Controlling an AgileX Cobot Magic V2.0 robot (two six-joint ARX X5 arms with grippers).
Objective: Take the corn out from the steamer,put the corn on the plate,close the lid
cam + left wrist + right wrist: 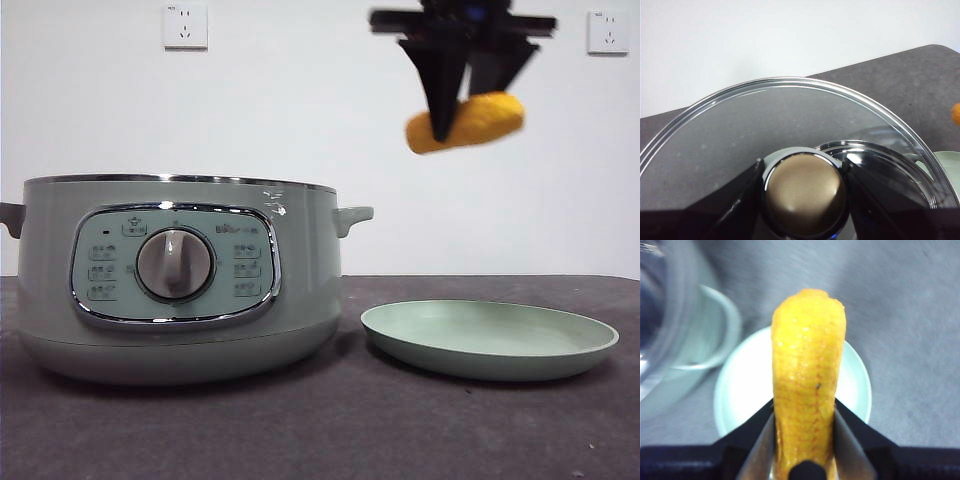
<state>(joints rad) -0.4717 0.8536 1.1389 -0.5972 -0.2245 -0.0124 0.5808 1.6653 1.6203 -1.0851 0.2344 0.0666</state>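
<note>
On the desk (320, 430), the steamer (180, 280) stands open, below and off to one side of our right gripper (443, 125), with the plate (490, 340) almost straight beneath it. Our left gripper (805, 195) is clenched round the knob of the lid (740, 130), holding it clear so the pot stays accessible. The right gripper grasps the corn (470, 122) near one end, well above the plate, so we judge that lowering comes next.
</note>
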